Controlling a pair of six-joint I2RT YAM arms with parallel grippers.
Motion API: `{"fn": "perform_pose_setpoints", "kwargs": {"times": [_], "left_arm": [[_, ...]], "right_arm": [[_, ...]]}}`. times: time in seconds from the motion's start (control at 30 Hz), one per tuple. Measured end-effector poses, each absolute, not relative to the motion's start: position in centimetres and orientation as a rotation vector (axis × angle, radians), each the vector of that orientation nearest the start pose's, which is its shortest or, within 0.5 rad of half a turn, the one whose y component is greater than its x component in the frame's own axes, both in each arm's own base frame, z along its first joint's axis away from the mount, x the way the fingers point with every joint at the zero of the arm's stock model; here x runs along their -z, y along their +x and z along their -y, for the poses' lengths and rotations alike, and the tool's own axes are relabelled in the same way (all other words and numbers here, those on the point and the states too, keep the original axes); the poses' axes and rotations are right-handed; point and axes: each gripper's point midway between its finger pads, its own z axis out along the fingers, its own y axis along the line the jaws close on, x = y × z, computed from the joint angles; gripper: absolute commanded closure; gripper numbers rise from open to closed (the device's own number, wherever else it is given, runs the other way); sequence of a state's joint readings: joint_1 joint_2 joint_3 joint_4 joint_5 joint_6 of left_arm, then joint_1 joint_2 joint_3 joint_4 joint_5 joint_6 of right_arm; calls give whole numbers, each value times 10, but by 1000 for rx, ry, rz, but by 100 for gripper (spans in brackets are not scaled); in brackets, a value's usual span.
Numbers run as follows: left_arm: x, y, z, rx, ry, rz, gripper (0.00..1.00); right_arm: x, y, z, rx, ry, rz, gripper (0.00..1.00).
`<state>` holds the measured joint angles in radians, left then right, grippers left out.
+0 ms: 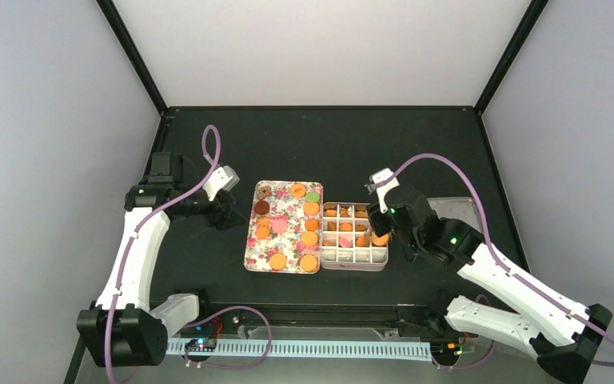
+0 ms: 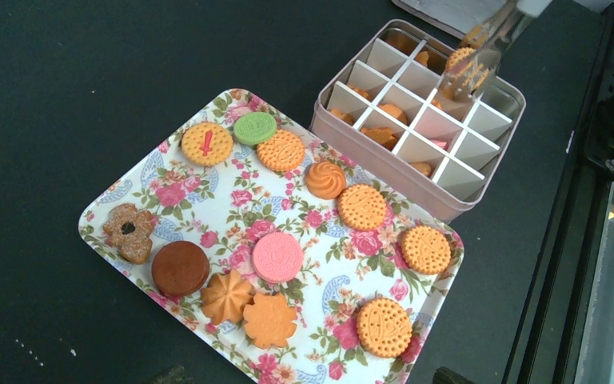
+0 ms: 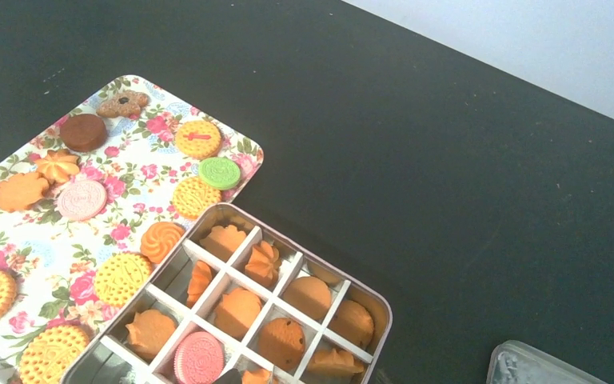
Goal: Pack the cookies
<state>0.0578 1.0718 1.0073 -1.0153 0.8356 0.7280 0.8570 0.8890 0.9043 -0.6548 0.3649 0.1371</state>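
Tongs [image 2: 500, 32] with a cookie [image 2: 465, 68] are gripped by the right jaws above the box [image 2: 384, 164]. The left jaws are held open

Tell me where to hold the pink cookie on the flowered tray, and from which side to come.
Probably from straight above, pinching the pink cookie across its round edge: it lies flat on the tray, so only the rim gives opposing faces. Avoid the side toward the orange leaf-shaped cookie, which lies close.

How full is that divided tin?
Partly full: in the divided tin, some compartments stand empty, others hold cookies.
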Motion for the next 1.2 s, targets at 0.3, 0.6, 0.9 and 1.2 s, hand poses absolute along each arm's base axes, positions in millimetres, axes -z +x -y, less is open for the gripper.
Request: {"fn": "perform_pose_setpoints", "kwargs": {"times": [0.3, 0.6, 0.9, 1.2], "left_arm": [[-223, 238, 114, 723, 994, -2076, 19], [-224, 238, 115, 729, 995, -2072, 20], [-227, 236, 122, 795, 1009, -2033, 20], [-226, 237, 125, 839, 1021, -2014, 20]], "right_arm": [[-246, 233, -172, -168, -559, -2081, 62], [-247, 241, -162, -140, -512, -2088, 66], [-297, 244, -145, -153, -376, -2064, 43], [-311, 200, -101, -191, -254, -2151, 40]]}}
